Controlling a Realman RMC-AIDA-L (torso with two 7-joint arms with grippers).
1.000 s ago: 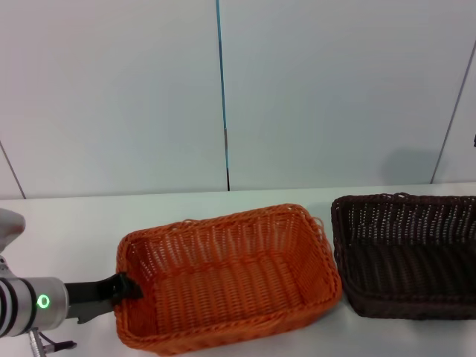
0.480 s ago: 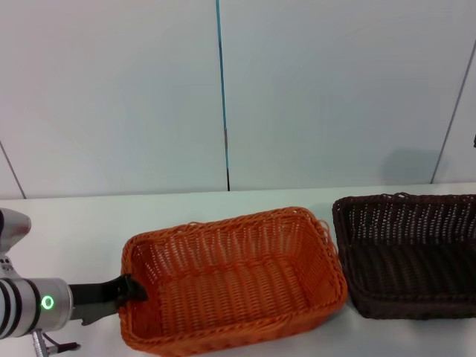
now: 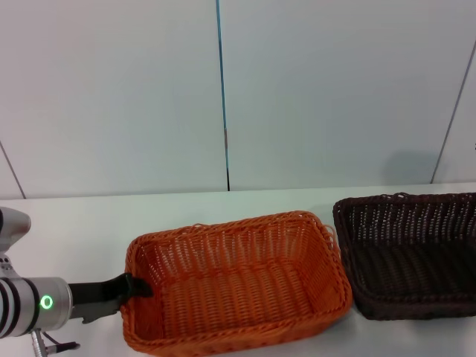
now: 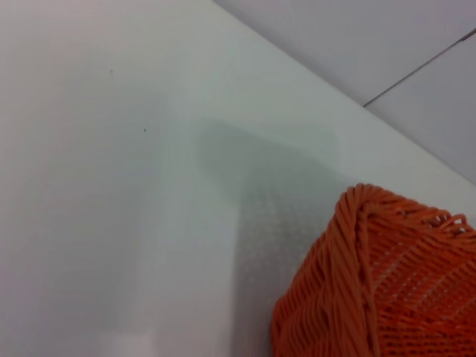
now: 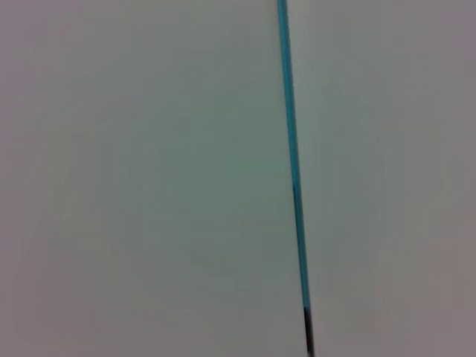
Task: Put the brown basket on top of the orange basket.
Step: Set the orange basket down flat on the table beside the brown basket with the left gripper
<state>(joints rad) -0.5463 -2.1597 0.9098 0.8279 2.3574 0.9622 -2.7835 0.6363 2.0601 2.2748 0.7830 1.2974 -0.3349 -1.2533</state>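
On a white desk point(image 3: 82, 219) before pale wall panels point(image 3: 111, 89), the left gripper point(image 3: 134, 287) has its fingers closed on the rim of the bright orange woven rectangular basket point(image 3: 238, 279); the dark brown woven rectangular basket point(image 3: 409, 253) sits just beside it.

A pale wall panel point(image 5: 149, 178) crossed by a thin teal seam point(image 5: 291, 171), perhaps a joint.

A white table point(image 3: 67, 216) runs the full width of the scene, its far edge meeting a pale wall. Two woven baskets sit directly on it. The orange basket point(image 3: 238, 279) rests near the front edge, turned a little askew. The brown basket point(image 3: 409, 253) stands to its right, just beside it; from here I can't quite tell whether their rims touch. The brown one runs out of sight at the right. The orange basket's corner throws a soft shadow on the white top.
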